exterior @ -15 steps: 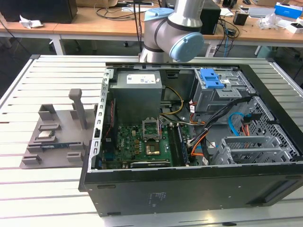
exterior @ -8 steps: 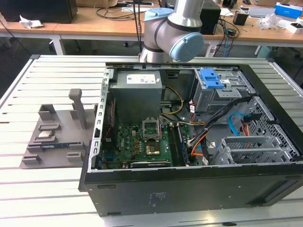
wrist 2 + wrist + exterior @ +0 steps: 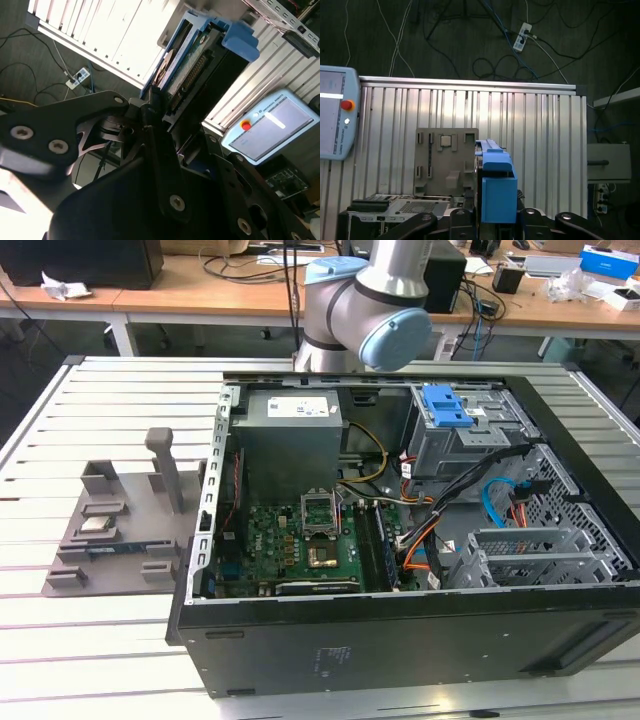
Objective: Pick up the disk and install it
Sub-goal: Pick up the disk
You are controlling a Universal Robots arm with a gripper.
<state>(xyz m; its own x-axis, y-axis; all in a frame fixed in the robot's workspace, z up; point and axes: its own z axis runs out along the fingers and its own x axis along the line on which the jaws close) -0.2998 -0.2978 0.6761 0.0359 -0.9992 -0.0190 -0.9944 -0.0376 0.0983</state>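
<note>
In both wrist views the disk (image 3: 186, 67) is seen edge-on, held up in the air. Its bright blue plastic bracket (image 3: 497, 192) frames a silver body with a connector row. My gripper (image 3: 170, 117) is shut on the disk's lower end, with black fingers (image 3: 527, 216) pressing on either side of the bracket. In the exterior view the arm's elbow (image 3: 372, 302) stands behind the open computer case (image 3: 400, 625). The grey drive cage with a blue latch (image 3: 455, 418) sits in the case's far right corner.
A grey fixture (image 3: 120, 525) with small parts lies on the slatted table at the exterior view's left, and shows again as the fixture (image 3: 446, 160) below me. A teach pendant (image 3: 335, 117) lies beside the table. Cables and a motherboard (image 3: 300, 540) fill the case.
</note>
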